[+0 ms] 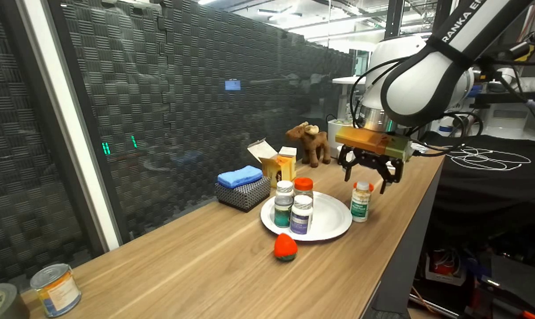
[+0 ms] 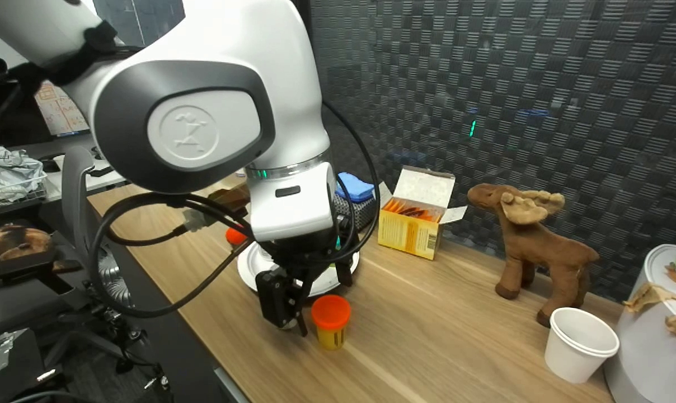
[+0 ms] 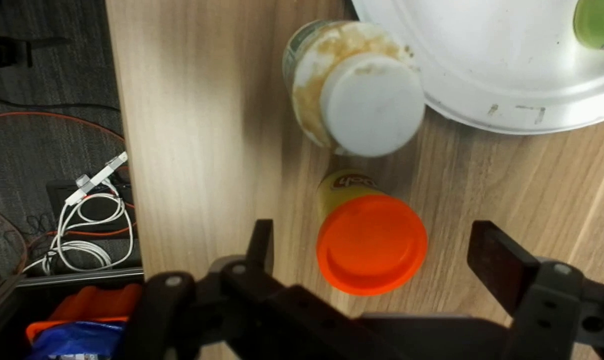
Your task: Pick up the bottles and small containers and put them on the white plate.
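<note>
The white plate (image 1: 331, 221) holds several bottles, among them a purple-labelled white bottle (image 1: 301, 219), a green-labelled bottle (image 1: 282, 213) and a red-capped jar (image 1: 304, 184). A stained, white-capped bottle (image 1: 359, 208) stands upright just beside the plate; it also shows in the wrist view (image 3: 369, 107). Close to it stands a yellow container with an orange-red lid (image 2: 331, 313), mostly hidden in an exterior view. My gripper (image 1: 365, 185) is open and empty above this container. In the wrist view the fingers (image 3: 371, 232) lie either side of the lid (image 3: 374, 255), apart from it. A small red piece (image 1: 285, 246) lies before the plate.
A black box (image 1: 245, 194) with a blue cloth (image 1: 240, 176), an open yellow carton (image 2: 411, 226) and a brown toy moose (image 2: 539, 246) stand along the wall. White cups (image 2: 576, 347) stand near it. A tin can (image 1: 57, 291) and tape roll (image 1: 1, 301) sit at the far end.
</note>
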Robot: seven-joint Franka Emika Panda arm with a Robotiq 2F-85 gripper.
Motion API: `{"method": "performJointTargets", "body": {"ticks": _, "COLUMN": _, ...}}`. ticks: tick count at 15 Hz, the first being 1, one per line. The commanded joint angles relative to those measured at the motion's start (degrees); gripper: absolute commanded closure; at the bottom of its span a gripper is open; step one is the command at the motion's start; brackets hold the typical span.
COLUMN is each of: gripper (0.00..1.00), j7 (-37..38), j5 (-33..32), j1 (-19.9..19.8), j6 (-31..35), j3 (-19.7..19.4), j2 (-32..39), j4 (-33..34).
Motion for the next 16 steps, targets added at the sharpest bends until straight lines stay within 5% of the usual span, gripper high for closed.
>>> {"method": "performJointTargets", "body": {"ticks": 1, "gripper": 0.0, "j7": -1.5, "j5": 1.4, "j1": 0.3, "j6": 1.3, "j3": -0.5, "j2": 1.8, "j4": 1.3}}
{"method": "performJointTargets", "body": {"ticks": 4, "gripper": 0.0, "j7": -1.8, "j5": 2.2, "j1": 0.5, "j6": 2.0, "j3": -0.5, "j2": 3.1, "j4": 1.8}}
{"method": "performJointTargets", "body": {"ticks": 5, "gripper": 0.25, "j7": -2.0, "j5": 2.4, "j1": 0.6, "j6": 2.3, "j3": -0.6, "j2": 3.5, "j4": 1.9}}
{"method": "performJointTargets", "body": {"ticks": 12, "gripper": 0.72, "j7": -0.1, "j5": -0.6, "j1": 1.4, "j6": 1.7, "j3": -2.5, "j2": 1.9, "j4": 1.8}}
{"method": "performJointTargets", "body": {"ticks": 16, "gripper": 0.73, "j7": 2.5, "j5": -5.4, "j1": 2.5, "j6": -1.0, "j3": -3.9, "j2": -1.3, "j4": 3.8}}
